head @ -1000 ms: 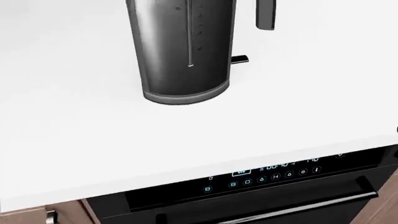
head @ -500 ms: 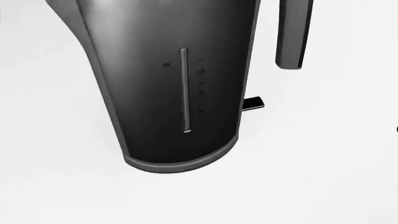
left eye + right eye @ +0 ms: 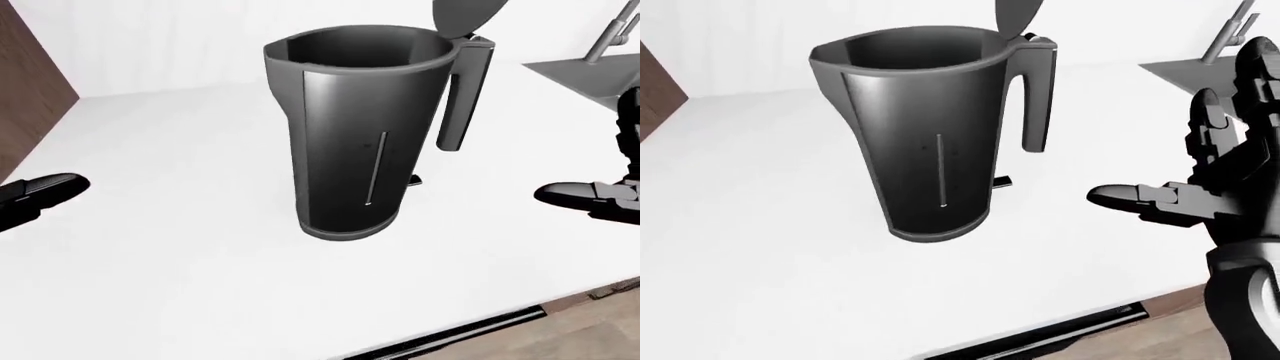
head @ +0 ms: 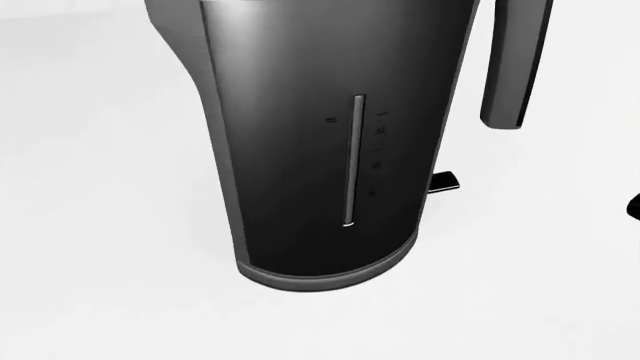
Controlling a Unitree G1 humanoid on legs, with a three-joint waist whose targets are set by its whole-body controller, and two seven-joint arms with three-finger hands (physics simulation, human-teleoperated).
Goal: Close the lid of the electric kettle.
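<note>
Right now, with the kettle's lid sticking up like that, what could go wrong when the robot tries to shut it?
The tall dark grey electric kettle stands free on the plain white counter, so a sideways push could tip or slide it. Its raised grey lid is hinged by the handle, partly out of view, so aiming may be hard. The black right hand is open beside the kettle and could bump the curved handle going up.

Head view nearest; both eye views share kettle (image 3: 360, 135).
</note>
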